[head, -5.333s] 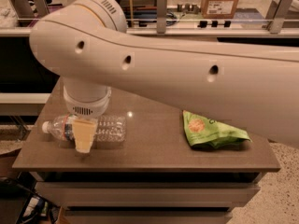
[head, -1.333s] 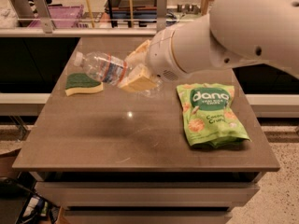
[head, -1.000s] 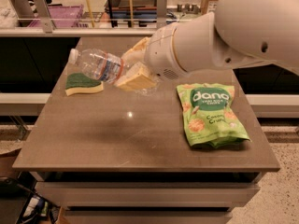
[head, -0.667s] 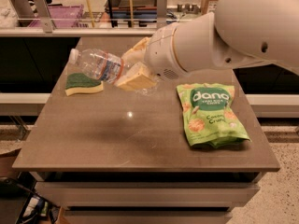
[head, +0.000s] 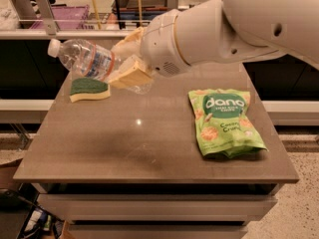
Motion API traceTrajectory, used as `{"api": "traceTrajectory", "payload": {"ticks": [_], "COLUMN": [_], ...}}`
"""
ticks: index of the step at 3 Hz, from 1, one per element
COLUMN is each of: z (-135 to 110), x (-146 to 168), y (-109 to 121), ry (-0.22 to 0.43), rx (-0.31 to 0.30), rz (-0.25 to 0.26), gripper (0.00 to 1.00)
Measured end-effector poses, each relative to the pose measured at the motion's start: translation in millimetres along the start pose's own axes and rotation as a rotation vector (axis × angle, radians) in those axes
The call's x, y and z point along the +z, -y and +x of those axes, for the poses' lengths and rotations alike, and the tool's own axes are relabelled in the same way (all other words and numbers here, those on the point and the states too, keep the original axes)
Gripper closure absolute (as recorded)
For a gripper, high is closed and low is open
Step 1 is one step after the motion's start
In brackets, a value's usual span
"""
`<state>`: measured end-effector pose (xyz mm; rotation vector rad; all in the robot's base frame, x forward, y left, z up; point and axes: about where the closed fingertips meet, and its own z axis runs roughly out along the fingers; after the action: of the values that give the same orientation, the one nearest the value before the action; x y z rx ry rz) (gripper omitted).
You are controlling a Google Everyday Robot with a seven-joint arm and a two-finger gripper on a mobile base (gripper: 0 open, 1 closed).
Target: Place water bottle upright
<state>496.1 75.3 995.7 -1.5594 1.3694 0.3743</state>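
Observation:
The water bottle [head: 85, 58] is clear ribbed plastic with a white cap and a red-banded label. It is held in the air above the table's far left, tilted, cap pointing up and to the left. My gripper [head: 128, 66] is shut on the bottle's lower half, its tan fingers [head: 130, 76] clamped across it. The bottle's base shows past the fingers. The big white arm [head: 224, 24] reaches in from the upper right.
A green and yellow sponge [head: 89, 89] lies on the grey table [head: 144, 143] just under the bottle. A green snack bag [head: 224, 121] lies flat at the right. Shelves and a purple crate [head: 65, 16] stand behind the table.
The bottle lay flat on the table 5.3 s ago with the gripper over it; now it is lifted. Over the last second the cap end has risen slightly.

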Motion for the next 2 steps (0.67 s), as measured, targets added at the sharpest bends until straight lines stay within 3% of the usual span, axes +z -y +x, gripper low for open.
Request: {"api": "traceTrajectory", "payload": {"ticks": [1, 2], "z": [-19, -31], "x": [15, 33], "y": [-2, -12], "ry": [0.102, 0.229], "rx": [-0.001, 0.069], "rz": [-0.017, -0.008], "gripper": [1.00, 1.00]}}
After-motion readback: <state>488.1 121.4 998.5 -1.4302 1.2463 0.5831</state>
